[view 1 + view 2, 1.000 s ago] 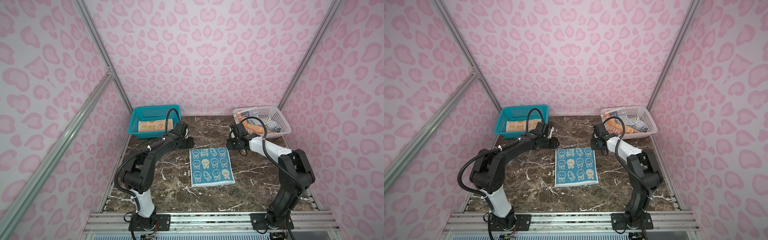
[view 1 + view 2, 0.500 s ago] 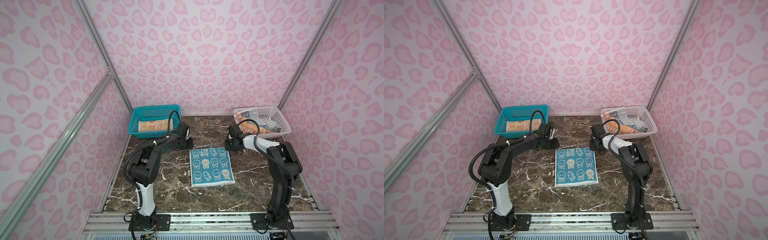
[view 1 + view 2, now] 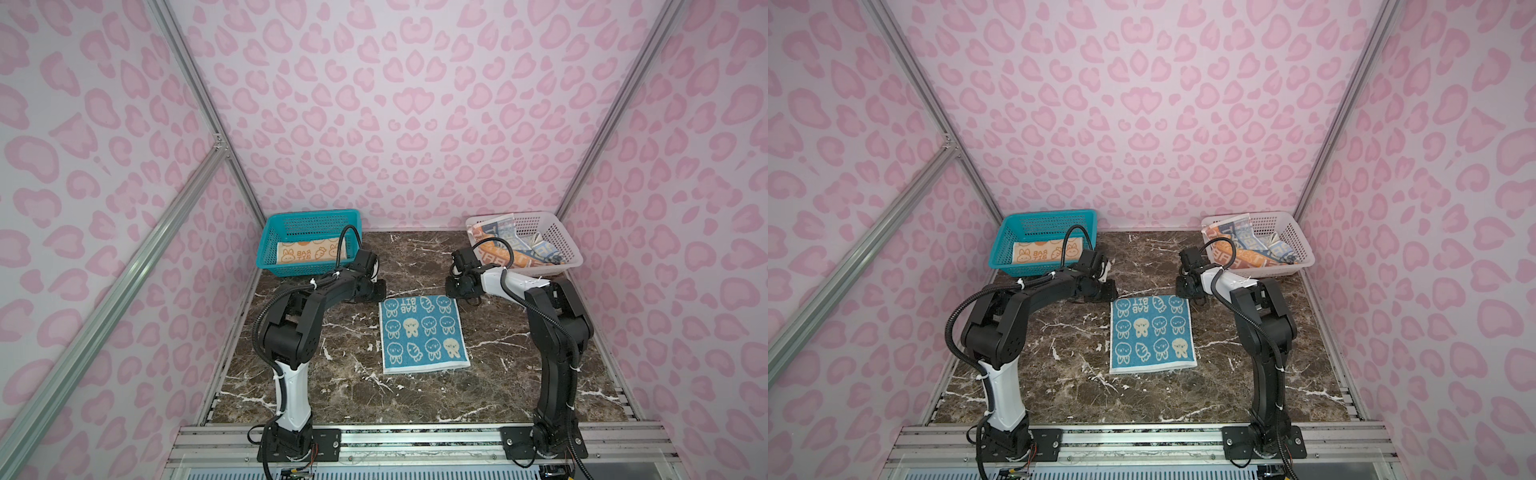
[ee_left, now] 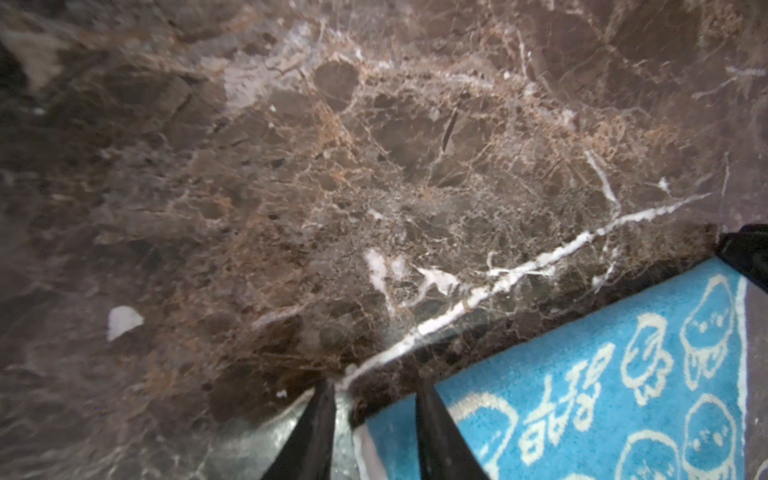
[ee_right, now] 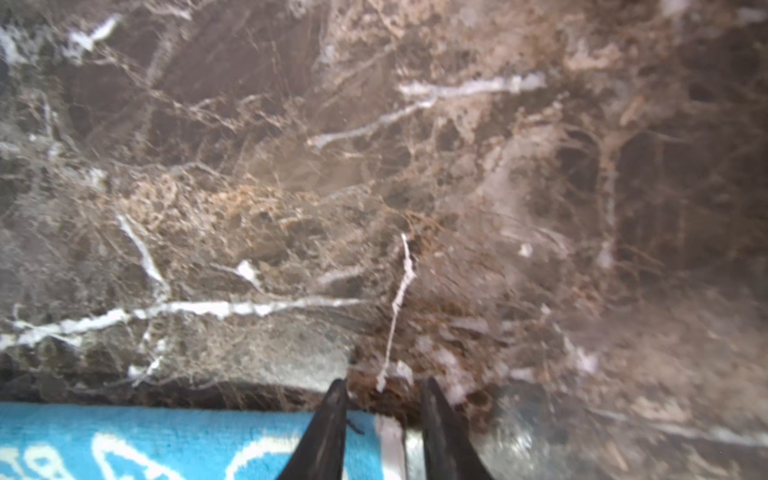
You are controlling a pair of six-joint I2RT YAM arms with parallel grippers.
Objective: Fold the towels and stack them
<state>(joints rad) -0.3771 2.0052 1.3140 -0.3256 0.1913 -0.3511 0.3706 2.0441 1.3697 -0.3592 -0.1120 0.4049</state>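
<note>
Jaws parted astride blue towel [image 4: 602,395] corners; top views hide gap.

Blue bunny towel [image 3: 422,334] lies spread flat on the marble table [image 3: 332,395]. Orange-cream towel [image 3: 309,253] sits folded in the teal basket [image 3: 311,216]. Lettered cream towel [image 3: 511,251] lies crumpled in the white basket [image 3: 552,232].

Bare tabletop [image 3: 415,266] lies open between the left gripper [image 3: 380,291] and the right gripper [image 3: 452,290] and beyond both. Outward and beyond the left gripper the teal basket [image 3: 291,268] stands in the way; outward and beyond the right gripper, the white basket [image 3: 536,224]. On the near side of both, only the flat blue towel [image 3: 424,334] lies, low.
</note>
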